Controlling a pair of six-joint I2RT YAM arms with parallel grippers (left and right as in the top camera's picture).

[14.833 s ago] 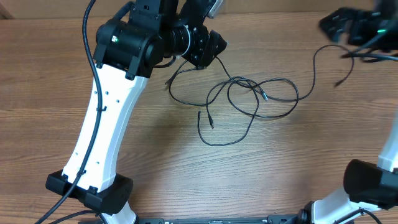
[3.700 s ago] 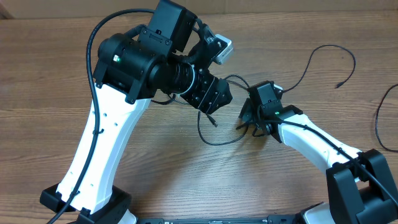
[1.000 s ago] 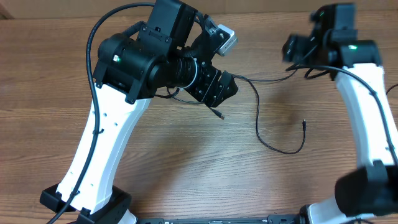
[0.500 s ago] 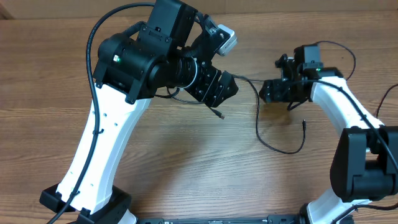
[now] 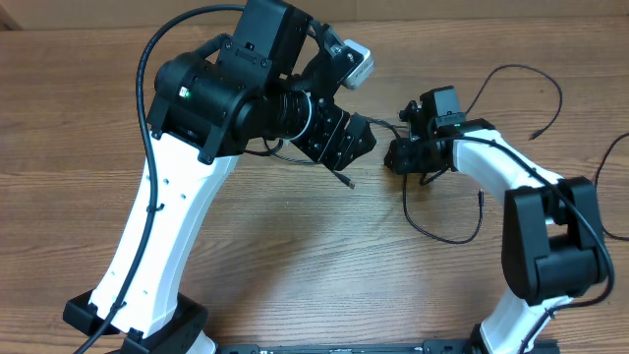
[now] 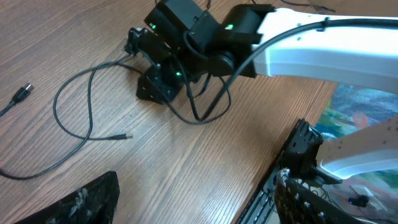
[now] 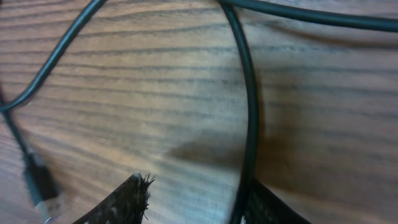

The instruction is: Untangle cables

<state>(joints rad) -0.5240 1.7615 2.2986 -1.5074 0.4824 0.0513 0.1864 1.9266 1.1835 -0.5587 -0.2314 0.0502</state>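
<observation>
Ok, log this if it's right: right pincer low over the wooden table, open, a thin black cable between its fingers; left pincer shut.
One thing is wrong: the left pincer is open, not shut; the left wrist view shows its fingers spread wide. The right pincer is low over the wooden table, open, a thin black cable between its fingers.

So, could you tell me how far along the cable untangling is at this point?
Partly done. One cable lies apart at the far right. In hand: the right gripper is down at the table, open, with a strand beside one finger. Left to do: the strands between it and the open left gripper do not look separated yet.
</observation>
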